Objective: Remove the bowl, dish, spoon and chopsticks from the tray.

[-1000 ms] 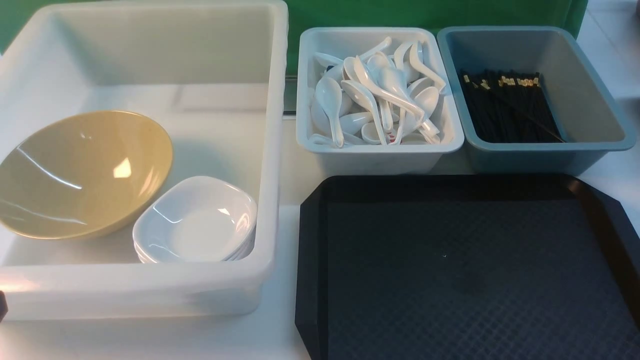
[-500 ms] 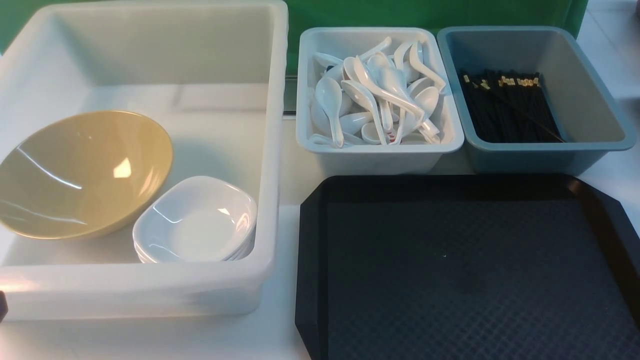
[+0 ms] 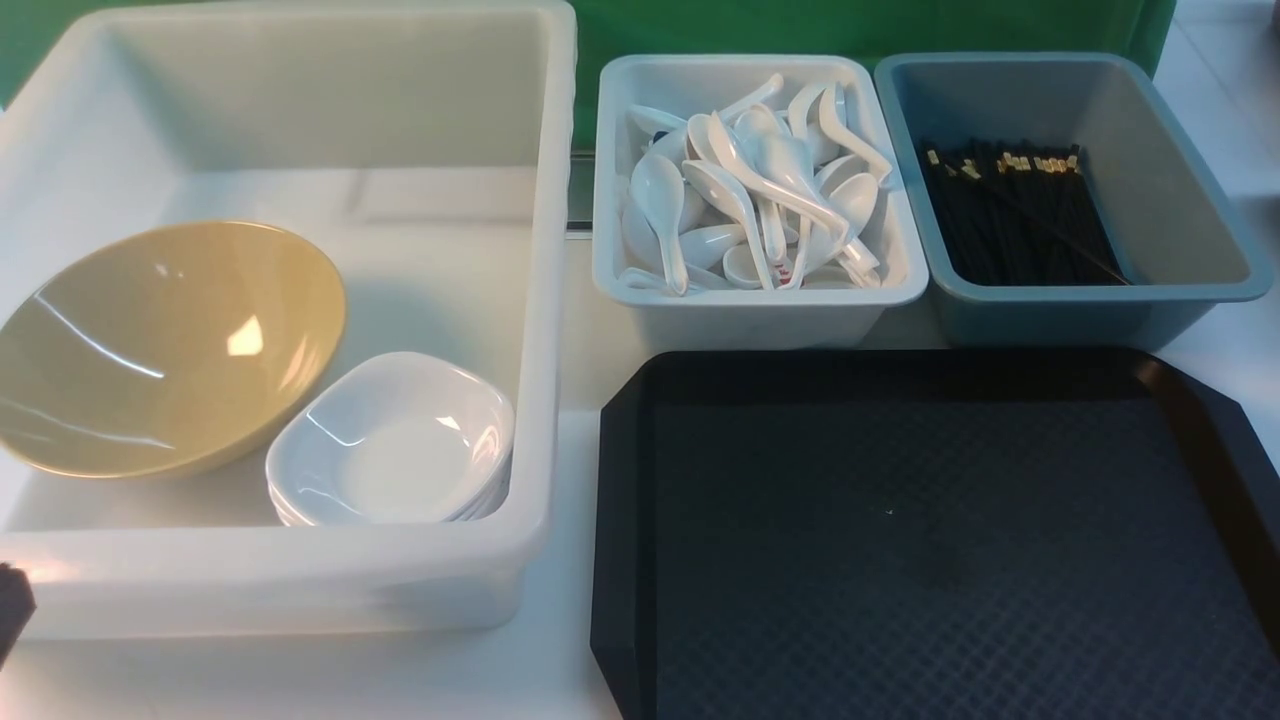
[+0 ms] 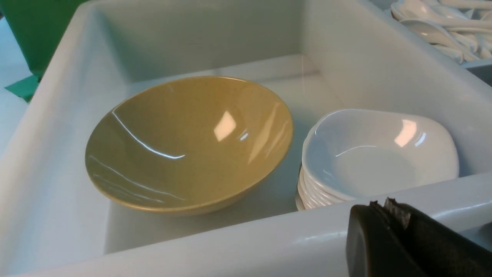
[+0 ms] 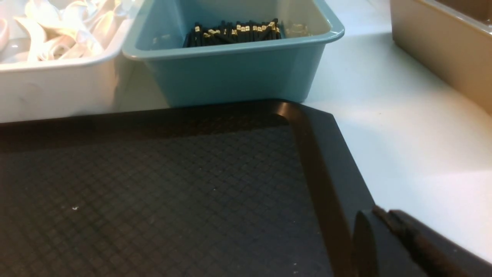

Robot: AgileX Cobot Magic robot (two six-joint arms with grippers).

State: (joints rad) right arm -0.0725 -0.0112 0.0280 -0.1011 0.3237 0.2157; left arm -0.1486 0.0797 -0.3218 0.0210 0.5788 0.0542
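From the front, the tray (image 3: pixel 930 540) lies bare; only a dark pincer tip has crept in at the lower left corner. Bowl (image 3: pixel 165 345) and dish (image 3: pixel 395 440) sit in the white tub (image 3: pixel 545 300).

Left wrist: left pincer (image 4: pixel 388 209) closed, empty, by the tub's near wall.

Right wrist: right pincer (image 5: pixel 384 219) closed over the tray's corner. Clearing looks finished.

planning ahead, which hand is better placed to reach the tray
Right, probably. The right hand hangs shut by the tray's right edge, while the left hand sits shut at the tub's near wall, off to the tray's left. Nothing shows on the tray, though.
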